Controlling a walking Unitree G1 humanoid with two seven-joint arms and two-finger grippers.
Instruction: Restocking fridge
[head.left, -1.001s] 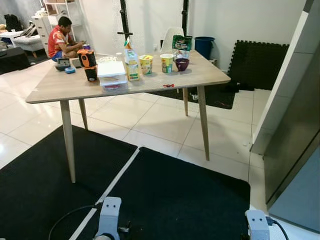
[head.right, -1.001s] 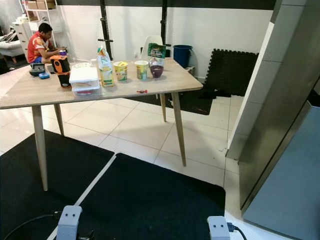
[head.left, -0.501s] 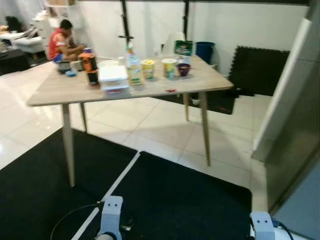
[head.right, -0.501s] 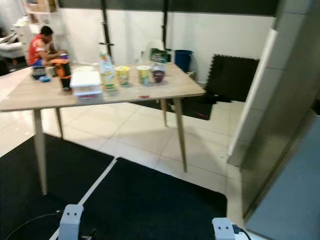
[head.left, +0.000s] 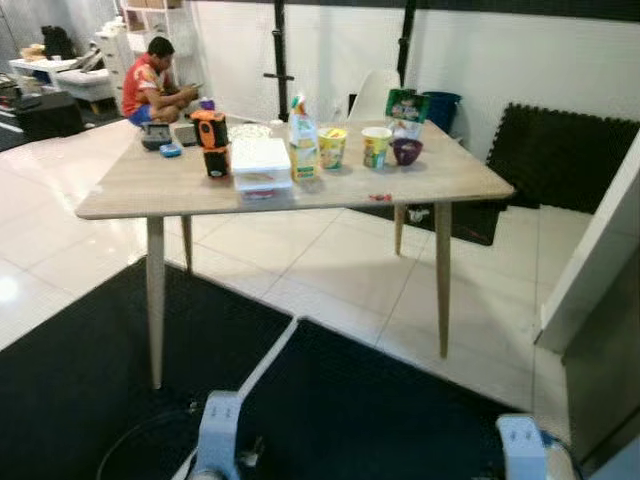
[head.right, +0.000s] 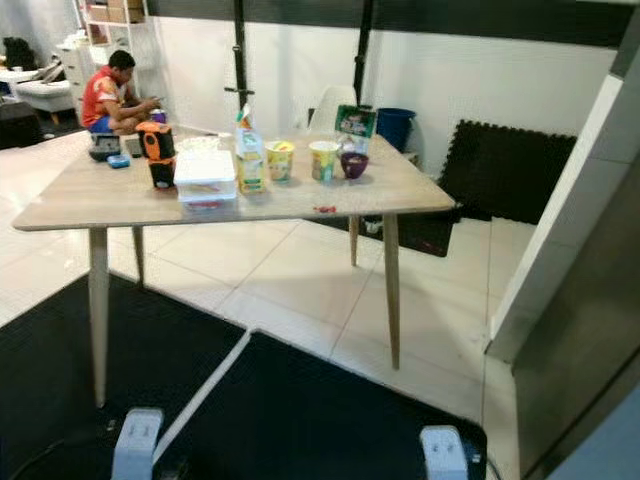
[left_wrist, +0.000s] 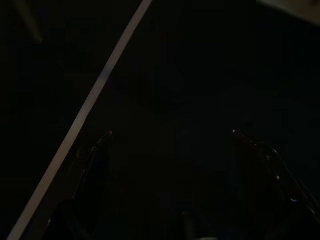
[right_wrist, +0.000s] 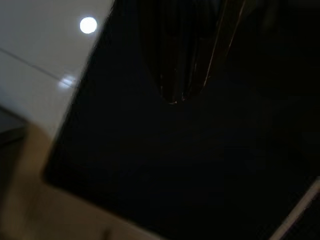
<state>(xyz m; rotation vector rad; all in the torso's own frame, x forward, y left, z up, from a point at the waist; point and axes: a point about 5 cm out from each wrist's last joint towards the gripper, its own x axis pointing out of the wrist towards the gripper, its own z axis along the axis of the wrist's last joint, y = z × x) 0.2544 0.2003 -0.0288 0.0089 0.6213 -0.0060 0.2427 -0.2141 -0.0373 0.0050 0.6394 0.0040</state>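
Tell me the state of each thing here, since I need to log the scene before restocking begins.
Left pincer: open, hanging over the black mat.
Right pincer: fingers together, shut, hanging idle.
Milk carton: upright on the table.
Two cups: upright, side by side.
Purple bowl: upright, beside the cups.
Lidded container: closed, flat on the table.
Person: sitting on the floor beyond the table.

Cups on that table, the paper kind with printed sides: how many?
2. A yellow cup stands just right of the tall carton; a second cup stands right of it, beside the purple bowl. Others may be hidden behind.
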